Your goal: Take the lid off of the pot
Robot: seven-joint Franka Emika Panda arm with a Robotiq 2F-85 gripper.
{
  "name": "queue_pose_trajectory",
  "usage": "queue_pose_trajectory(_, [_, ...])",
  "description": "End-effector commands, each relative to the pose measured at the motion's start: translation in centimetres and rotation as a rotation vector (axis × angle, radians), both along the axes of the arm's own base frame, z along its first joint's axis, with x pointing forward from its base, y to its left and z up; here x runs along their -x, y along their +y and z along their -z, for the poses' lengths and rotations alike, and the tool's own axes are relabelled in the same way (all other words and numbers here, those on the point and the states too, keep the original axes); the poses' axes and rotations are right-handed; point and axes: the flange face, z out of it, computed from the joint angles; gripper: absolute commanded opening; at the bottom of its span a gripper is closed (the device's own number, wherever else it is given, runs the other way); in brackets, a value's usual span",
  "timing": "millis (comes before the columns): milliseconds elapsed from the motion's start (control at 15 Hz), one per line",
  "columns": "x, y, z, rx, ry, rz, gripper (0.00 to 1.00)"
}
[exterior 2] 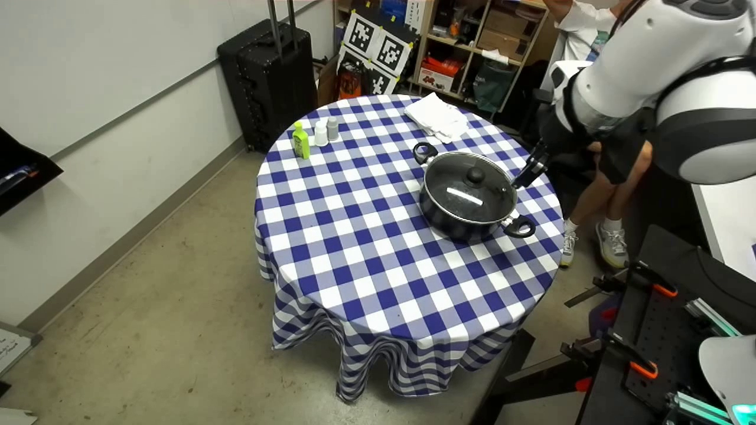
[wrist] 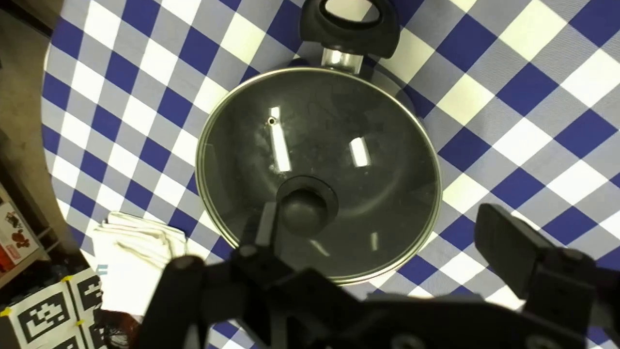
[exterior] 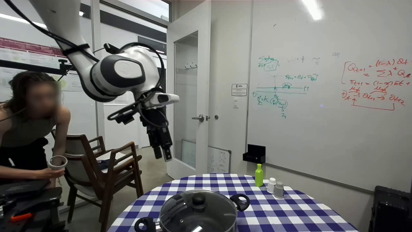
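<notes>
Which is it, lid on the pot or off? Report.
On. In an exterior view, the lid sits over the pot with no gap showing between them; in the wrist view, the pincer is open, gripping nothing.

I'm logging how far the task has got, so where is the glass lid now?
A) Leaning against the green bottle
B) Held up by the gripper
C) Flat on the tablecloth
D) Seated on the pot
D: both exterior views show the lid covering the pot, while the gripper stands open.
</notes>
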Motion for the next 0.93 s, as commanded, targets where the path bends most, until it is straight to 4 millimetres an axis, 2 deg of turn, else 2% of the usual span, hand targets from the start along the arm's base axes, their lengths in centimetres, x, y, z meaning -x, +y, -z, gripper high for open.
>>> queue_pose_trajectory(0, [-5.9, -1.1, 4.4, -0.008, 0.034, -0.085, 1.0])
queue_pose_trajectory(200, [-8.7, -2.6, 7.0, -0.05, 0.056, -0.11, 1.0])
queue_pose_trajectory(400, [-10.7, -3.9, 9.1, -0.099, 0.087, -0.114, 1.0])
queue_pose_trajectory(600, [-11.8, -5.5, 10.8, -0.132, 0.107, -0.099, 1.0])
queue_pose_trajectory(867, [-12.3, -7.6, 11.9, -0.142, 0.124, -0.063, 1.0])
